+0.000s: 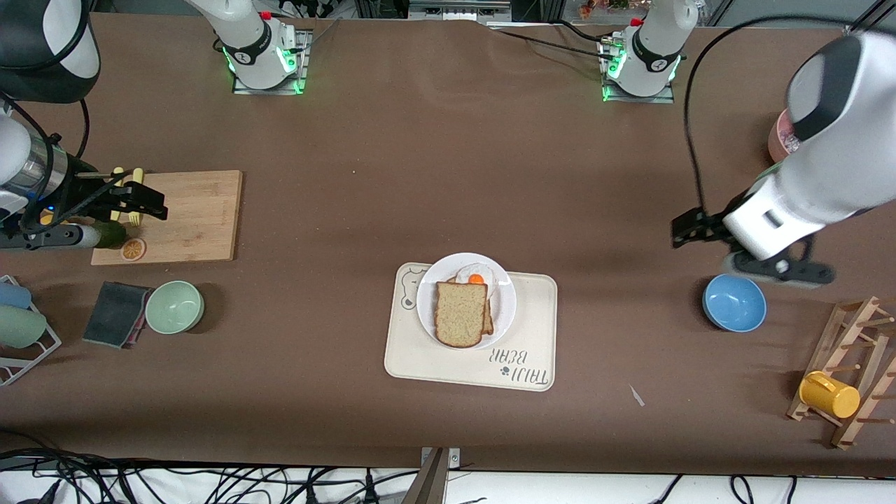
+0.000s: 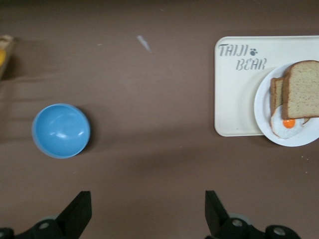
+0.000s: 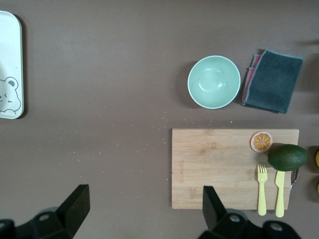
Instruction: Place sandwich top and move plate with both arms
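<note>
The sandwich top [image 1: 460, 313] is a tan speckled bread slice lying on the white plate [image 1: 428, 308], over a second slice and beside the fried egg [image 1: 476, 278]. The plate sits on the beige bear tray [image 1: 532, 350]. The left wrist view shows the slice [image 2: 301, 89], plate [image 2: 262, 107] and tray [image 2: 239, 94]. My left gripper [image 1: 684, 229] is open and empty over bare table near the blue bowl; its own view shows it wide open [image 2: 147, 214]. My right gripper [image 1: 147, 201] is open and empty over the cutting board's edge, also in its own view [image 3: 144, 209].
A blue bowl [image 1: 733, 302] stands toward the left arm's end, with a wooden rack and yellow mug [image 1: 829, 394]. Toward the right arm's end are a cutting board [image 1: 196, 217] with avocado, fork, knife and orange slice, a green bowl [image 1: 174, 306] and a dark cloth [image 1: 115, 313].
</note>
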Action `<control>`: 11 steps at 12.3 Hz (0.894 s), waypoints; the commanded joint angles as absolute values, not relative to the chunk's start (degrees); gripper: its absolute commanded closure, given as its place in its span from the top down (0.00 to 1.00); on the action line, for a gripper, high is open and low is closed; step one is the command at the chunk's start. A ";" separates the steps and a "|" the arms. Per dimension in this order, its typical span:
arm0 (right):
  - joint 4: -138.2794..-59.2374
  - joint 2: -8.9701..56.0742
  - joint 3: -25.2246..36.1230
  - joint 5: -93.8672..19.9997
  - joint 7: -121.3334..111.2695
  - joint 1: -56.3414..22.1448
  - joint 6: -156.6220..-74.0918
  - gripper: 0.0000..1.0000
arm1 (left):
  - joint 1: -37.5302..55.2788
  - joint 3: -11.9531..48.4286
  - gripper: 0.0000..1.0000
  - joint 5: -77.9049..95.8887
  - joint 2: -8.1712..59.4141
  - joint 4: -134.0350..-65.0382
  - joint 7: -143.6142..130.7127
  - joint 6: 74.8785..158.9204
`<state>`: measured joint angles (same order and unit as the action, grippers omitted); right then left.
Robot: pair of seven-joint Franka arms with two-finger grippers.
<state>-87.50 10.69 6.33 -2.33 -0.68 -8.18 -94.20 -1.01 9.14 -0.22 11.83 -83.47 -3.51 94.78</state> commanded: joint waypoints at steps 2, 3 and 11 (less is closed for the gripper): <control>-87.28 10.20 6.59 -2.29 -2.02 -7.74 -94.04 1.00 | -0.79 7.65 1.00 -1.85 -1.99 -98.94 -4.22 97.02; -87.10 10.11 6.59 -2.29 -2.02 -7.73 -93.96 1.00 | -0.79 7.47 1.00 -1.76 -3.33 -99.92 -4.22 97.90; -84.81 9.84 7.20 -1.76 -3.95 -7.73 -93.60 1.00 | 2.37 2.90 1.00 0.53 -3.34 -99.32 -3.60 97.39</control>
